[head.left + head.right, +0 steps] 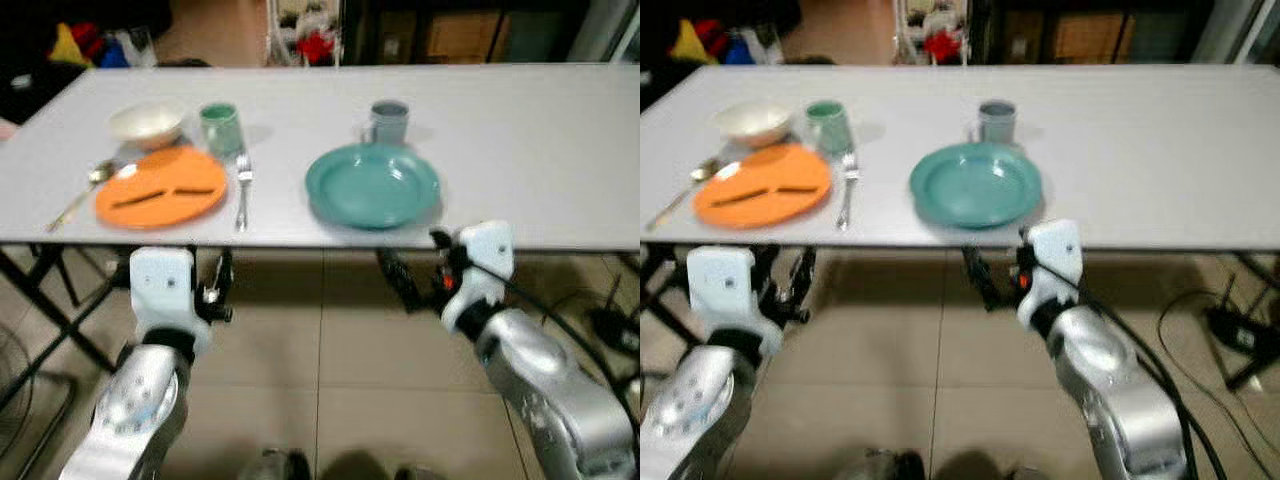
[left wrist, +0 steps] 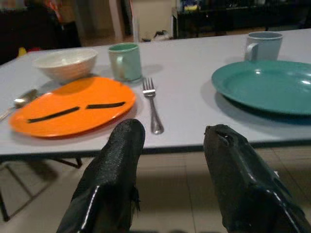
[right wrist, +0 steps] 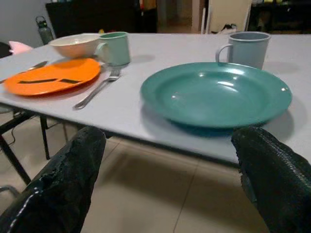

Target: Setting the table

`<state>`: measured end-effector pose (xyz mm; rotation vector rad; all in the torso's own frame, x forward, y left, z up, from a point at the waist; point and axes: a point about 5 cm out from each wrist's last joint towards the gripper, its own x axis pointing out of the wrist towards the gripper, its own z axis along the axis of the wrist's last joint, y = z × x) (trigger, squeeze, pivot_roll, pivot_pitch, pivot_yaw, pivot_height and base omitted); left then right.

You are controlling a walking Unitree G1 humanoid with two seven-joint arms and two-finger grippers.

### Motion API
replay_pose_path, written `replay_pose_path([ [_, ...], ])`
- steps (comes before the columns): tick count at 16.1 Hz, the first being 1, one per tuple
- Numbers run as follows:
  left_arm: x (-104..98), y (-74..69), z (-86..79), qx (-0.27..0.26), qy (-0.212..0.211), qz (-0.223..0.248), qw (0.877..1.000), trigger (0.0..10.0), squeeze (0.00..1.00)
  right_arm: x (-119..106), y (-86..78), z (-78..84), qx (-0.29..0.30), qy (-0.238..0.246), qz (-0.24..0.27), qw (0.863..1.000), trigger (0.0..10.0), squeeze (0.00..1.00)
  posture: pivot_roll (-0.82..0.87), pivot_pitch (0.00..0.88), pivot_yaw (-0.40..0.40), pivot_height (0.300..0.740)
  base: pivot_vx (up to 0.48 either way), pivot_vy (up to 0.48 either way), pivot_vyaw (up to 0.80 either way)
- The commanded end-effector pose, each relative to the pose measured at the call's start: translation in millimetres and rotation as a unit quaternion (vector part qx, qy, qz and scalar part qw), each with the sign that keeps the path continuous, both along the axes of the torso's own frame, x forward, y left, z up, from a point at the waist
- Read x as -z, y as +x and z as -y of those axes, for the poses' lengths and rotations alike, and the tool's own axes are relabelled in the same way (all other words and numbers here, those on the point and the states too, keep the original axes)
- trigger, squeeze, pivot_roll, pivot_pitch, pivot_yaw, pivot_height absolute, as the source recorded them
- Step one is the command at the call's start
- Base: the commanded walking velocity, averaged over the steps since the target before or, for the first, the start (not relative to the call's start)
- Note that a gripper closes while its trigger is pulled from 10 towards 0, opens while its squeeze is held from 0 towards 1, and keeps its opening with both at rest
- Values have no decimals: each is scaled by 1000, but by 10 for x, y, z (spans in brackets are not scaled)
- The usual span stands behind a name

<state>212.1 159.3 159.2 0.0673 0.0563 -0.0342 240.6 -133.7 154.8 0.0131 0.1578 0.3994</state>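
Note:
On the grey table (image 1: 520,150), the left setting has an orange plate (image 1: 160,187) with two dark strips on it. A cream bowl (image 1: 148,123) and a green mug (image 1: 221,128) stand behind this plate. A fork (image 1: 242,190) lies to its right and a spoon (image 1: 80,192) to its left. Further right are a teal plate (image 1: 371,184) and a grey-blue mug (image 1: 388,122). My left gripper (image 2: 175,133) is open and empty, just off the table's front edge, facing the fork. Before the teal plate, my right gripper (image 3: 170,141) is also open and empty in front of the edge.
Black folding table legs (image 1: 50,300) stand under the table's left end. Cables and a black plug block (image 1: 610,330) lie on the tiled floor at the right. Dark furniture and coloured clutter (image 1: 85,42) stand beyond the far edge.

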Motion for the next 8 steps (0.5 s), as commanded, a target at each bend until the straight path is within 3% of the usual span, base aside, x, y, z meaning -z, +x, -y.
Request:
replay_pose_path([
  [1,-12,-8,-5,-7,-4,4,1000,10000,0,-10,8,-9,-2,-6,5,1000,10000,0,-91,0,101,740,0,0,0],
  [8,-6,73,-14,-11,5,4,1000,10000,0,-15,18,42,16,-1,8,1000,10000,0,-97,0,89,740,0,0,0],
])
